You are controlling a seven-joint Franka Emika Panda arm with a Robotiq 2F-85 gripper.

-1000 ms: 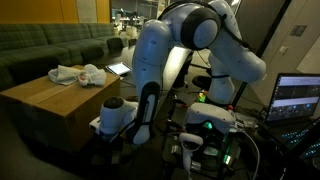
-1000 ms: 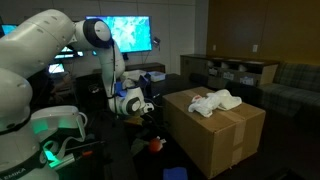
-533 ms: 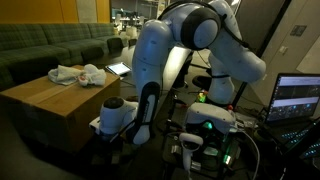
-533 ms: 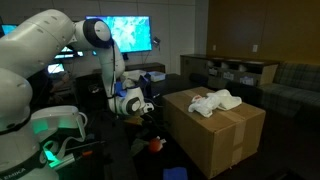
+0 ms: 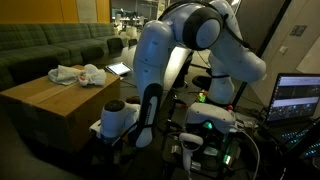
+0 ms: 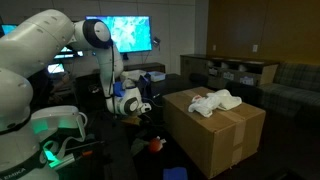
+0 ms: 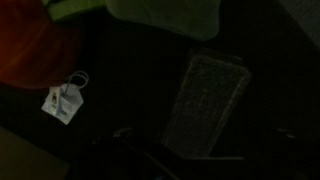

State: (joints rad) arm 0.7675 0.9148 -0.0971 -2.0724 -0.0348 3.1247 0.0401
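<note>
My gripper [image 5: 111, 138] hangs low beside a cardboard box [image 5: 55, 100], near the floor; it also shows in an exterior view [image 6: 144, 113]. The wrist view is very dark. Its fingertips [image 7: 200, 140] show only faintly, wide apart, with nothing held between them. Below it lie a grey rectangular pad [image 7: 205, 105], a small white tag on a string [image 7: 62, 103], an orange object [image 7: 28, 45] and a green cloth [image 7: 165, 15]. The orange object also shows on the floor in an exterior view [image 6: 155, 144].
A crumpled white cloth [image 5: 75, 74] [image 6: 215, 102] lies on top of the box [image 6: 225, 135]. A green sofa [image 5: 45, 45] stands behind it, with a tablet [image 5: 118, 69] nearby. A laptop [image 5: 297, 98] and a lit screen [image 6: 128, 33] stand near the robot base.
</note>
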